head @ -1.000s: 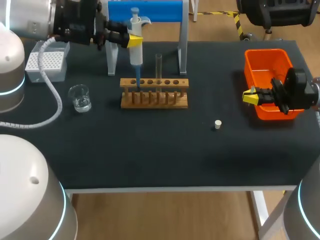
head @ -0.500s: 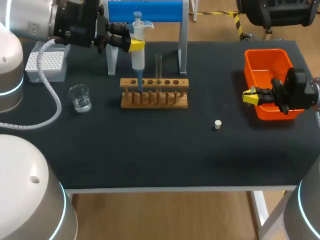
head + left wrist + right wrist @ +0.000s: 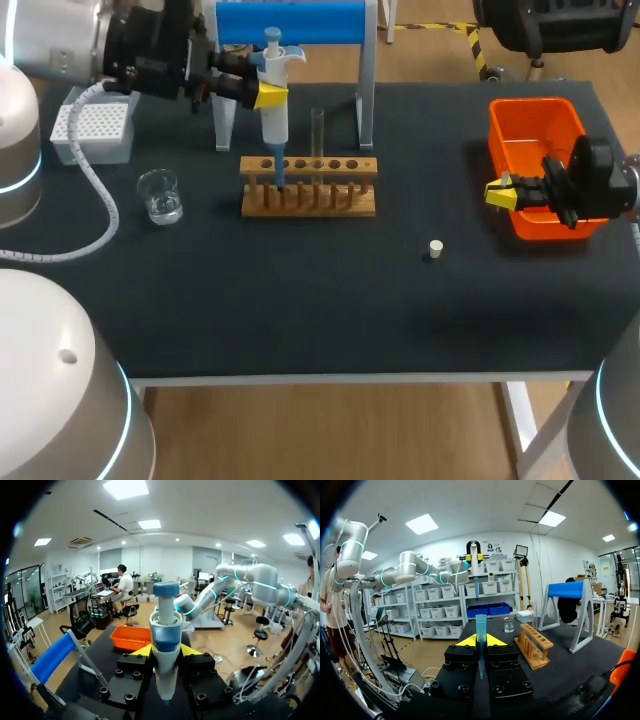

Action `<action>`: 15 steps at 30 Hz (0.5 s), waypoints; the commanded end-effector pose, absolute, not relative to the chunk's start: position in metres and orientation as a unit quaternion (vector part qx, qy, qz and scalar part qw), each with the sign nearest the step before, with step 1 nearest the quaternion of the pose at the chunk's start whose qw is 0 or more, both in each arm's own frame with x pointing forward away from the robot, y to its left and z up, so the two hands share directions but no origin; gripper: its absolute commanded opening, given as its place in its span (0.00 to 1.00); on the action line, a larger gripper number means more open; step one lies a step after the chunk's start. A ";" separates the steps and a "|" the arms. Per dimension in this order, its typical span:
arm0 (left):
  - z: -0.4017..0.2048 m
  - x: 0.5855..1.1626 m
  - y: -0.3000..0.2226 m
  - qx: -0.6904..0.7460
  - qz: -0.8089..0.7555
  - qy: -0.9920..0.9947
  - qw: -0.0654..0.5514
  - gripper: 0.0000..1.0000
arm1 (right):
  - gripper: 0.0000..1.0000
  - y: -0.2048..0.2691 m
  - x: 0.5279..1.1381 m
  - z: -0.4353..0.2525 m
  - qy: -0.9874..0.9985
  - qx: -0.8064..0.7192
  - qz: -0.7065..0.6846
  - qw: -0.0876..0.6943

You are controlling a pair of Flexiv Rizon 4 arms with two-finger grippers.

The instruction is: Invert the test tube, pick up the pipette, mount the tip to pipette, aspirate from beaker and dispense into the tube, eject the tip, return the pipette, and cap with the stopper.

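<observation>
In the upper left of the frame, the left gripper is clamped on the pipette, which has moved a little toward the front over the last second. Its blue tip now hangs high in the air, well above the wooden rack. The test tube stands upright in the rack, apart to the right of the tip, so dispensing looks not yet lined up. At centre right, the right gripper has not moved beside the orange bin, narrow on a slim blue piece. The stopper lies unused on the table.
</observation>
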State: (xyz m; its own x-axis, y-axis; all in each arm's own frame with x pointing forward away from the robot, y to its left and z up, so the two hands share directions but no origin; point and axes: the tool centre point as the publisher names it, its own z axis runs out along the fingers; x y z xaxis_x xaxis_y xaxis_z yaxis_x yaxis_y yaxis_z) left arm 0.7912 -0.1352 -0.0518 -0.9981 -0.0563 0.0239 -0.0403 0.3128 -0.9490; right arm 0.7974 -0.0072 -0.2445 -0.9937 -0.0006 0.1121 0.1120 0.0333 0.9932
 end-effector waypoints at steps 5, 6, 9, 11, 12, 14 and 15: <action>-0.051 0.791 -0.134 -0.029 -0.585 0.810 0.007 0.00 | 0.00 -0.008 0.797 -0.244 -0.718 -0.038 -0.694 0.041; -0.051 0.791 -0.134 -0.029 -0.585 0.810 0.007 0.00 | 0.00 -0.008 0.797 -0.244 -0.718 -0.038 -0.694 0.041; -0.051 0.791 -0.134 -0.029 -0.585 0.810 0.007 0.00 | 0.00 0.001 0.792 -0.245 -0.721 -0.035 -0.691 0.044; -0.051 0.791 -0.134 -0.029 -0.585 0.810 0.007 0.00 | 0.00 0.010 0.788 -0.246 -0.726 -0.036 -0.686 0.041; -0.051 0.791 -0.134 -0.029 -0.585 0.810 0.007 0.00 | 0.00 0.015 0.786 -0.246 -0.726 -0.036 -0.686 0.042; -0.051 0.791 -0.134 -0.029 -0.585 0.810 0.007 0.00 | 0.00 0.024 0.782 -0.246 -0.730 -0.041 -0.681 0.040; -0.051 0.791 -0.134 -0.029 -0.585 0.810 0.007 0.00 | 0.00 0.029 0.780 -0.246 -0.731 -0.041 -0.680 0.038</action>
State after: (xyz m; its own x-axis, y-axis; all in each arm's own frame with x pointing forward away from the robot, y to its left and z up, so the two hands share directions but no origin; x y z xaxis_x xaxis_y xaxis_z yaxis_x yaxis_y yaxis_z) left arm 0.7911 -0.1348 -0.0515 -0.9981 -0.0561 0.0237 -0.0401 0.3127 -0.9490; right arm 0.7879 0.0144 -0.2492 -0.9933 -0.0180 0.1145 0.1132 0.0615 0.9917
